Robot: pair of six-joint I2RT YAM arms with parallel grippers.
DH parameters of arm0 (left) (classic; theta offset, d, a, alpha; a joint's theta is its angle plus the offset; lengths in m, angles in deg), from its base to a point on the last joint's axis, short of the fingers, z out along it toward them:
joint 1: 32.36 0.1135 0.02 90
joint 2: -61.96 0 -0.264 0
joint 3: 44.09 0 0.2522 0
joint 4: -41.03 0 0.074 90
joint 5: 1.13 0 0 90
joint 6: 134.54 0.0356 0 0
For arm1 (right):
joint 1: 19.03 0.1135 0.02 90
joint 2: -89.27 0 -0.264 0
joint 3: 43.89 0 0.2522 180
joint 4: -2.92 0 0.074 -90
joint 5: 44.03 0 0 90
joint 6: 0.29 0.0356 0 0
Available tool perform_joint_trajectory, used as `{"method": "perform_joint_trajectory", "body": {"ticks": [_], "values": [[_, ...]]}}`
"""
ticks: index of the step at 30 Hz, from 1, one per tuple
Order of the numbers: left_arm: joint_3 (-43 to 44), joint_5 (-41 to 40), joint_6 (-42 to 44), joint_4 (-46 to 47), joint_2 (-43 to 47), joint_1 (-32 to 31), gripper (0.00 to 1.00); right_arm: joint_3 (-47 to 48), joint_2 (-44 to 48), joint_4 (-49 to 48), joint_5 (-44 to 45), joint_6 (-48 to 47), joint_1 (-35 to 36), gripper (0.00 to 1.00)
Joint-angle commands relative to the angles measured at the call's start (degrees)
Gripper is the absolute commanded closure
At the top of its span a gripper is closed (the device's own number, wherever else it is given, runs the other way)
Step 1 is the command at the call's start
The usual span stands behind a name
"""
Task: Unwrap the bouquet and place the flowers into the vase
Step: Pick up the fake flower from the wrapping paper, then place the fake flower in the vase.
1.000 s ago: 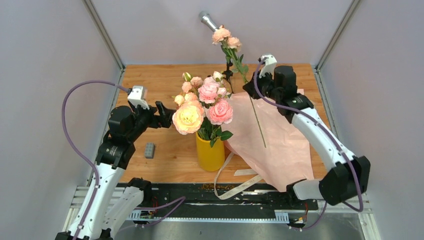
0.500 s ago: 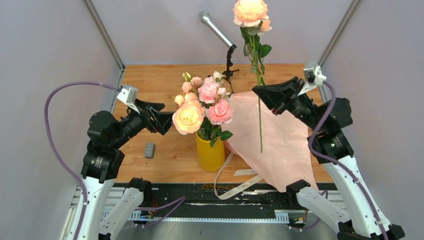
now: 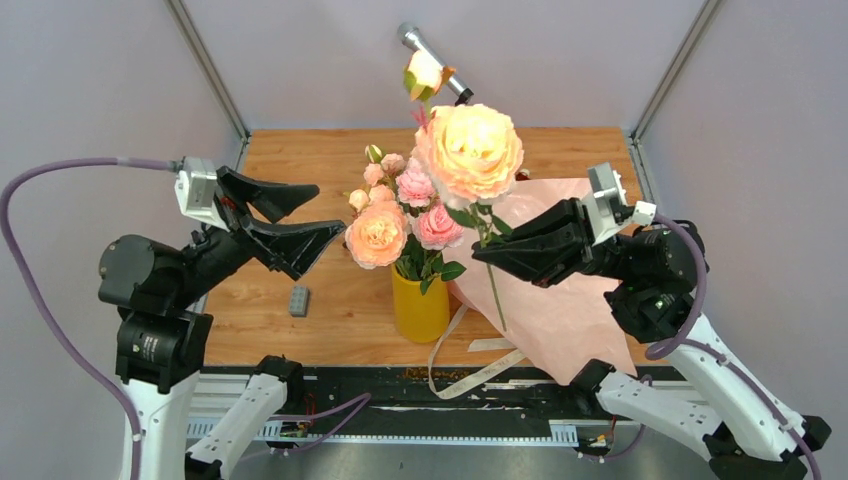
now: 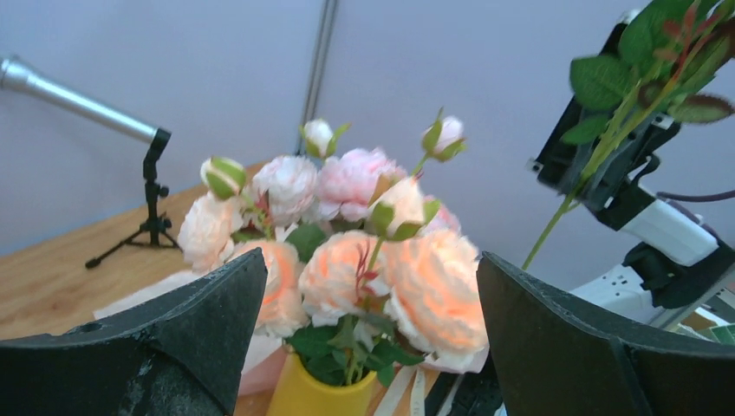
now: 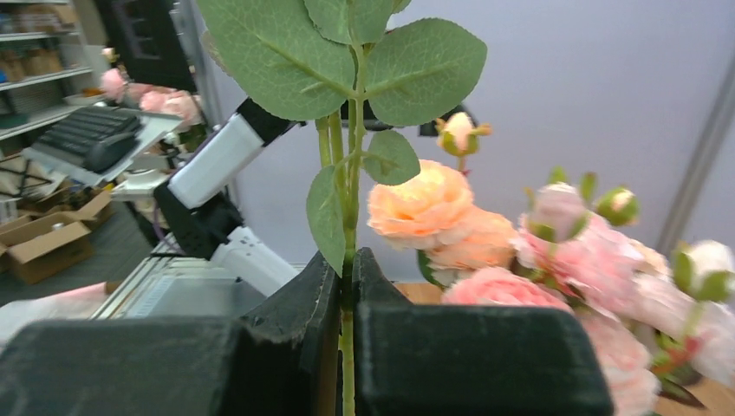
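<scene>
The yellow vase stands mid-table and holds several pink and peach flowers. My right gripper is shut on the thin green stem of one more spray, with a big peach rose and a bud, held upright just right of the vase. Its lower stem hangs free over the bouquet's pink wrapping paper, which lies opened flat. My left gripper is open in the air left of the blooms, which show between its fingers in the left wrist view above the vase.
A beige ribbon trails off the paper over the table's front edge. A small grey block lies left of the vase. A microphone on a small tripod stands at the back. Grey walls close in both sides.
My right gripper has swung the rose spray from the back of the table toward the vase, higher up. My left arm has risen and turned toward the blooms, jaws still wide.
</scene>
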Motion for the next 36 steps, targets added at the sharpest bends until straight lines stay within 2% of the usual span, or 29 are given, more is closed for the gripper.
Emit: {"method": "perform_joint_trajectory", "body": {"ticks": [1,9,19,27,36], "values": [[7.38,3.94,-1.14,2.75,-4.13,0.27,0.03,2.79,-2.92,-1.07,2.05,-4.09,6.68,1.00],[8.86,7.53,-7.79,16.76,-8.56,0.32,0.05,3.56,-7.07,-4.31,9.32,-0.86,11.13,1.00],[10.19,9.20,-11.28,21.17,-12.73,-1.70,0.08,8.96,-14.19,-4.52,13.64,1.61,11.41,1.00],[11.59,8.44,-9.83,22.90,-17.01,-10.74,0.09,12.35,-17.62,-2.95,15.91,2.74,11.42,1.00],[10.11,4.78,-8.80,24.94,-19.90,-17.44,0.14,12.09,-18.19,-3.14,15.62,2.61,11.42,1.00]]}}
